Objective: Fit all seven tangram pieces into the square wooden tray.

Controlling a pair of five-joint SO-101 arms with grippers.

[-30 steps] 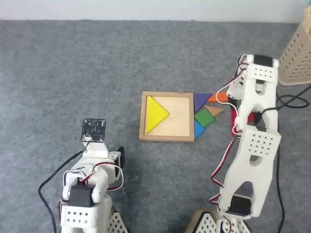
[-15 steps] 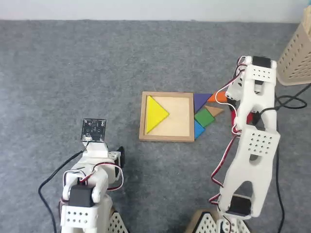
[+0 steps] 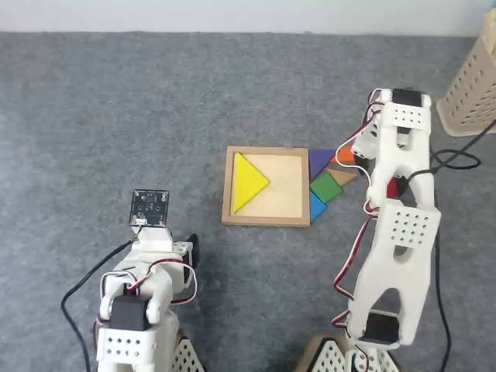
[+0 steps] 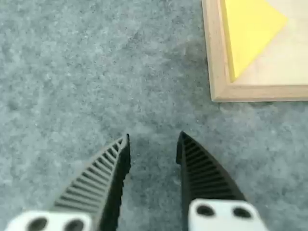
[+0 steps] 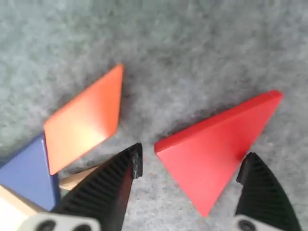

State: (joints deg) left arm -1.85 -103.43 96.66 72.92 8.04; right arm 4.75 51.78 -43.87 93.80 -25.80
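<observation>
Straddling the red triangle (image 5: pixel 211 154) on the desk (image 5: pixel 192 43) with the right end effector (image 5: pixel 192 156) spread wide; pointing its square corner at the orange parallelogram (image 5: pixel 84 125), long edge facing away. Hovering the left end effector (image 4: pixel 153 142), parted, beside the tray (image 4: pixel 216 72).

Surface: grey felt-like mat (image 3: pixel 116 101), reaching to every lower edge of the high view.
Wall: pale strip (image 3: pixel 232 15) along the top edge.
Upper right corner: beige perforated container (image 3: pixel 473 85), standing on the mat.
Light: soft, even, weak shadows.
</observation>
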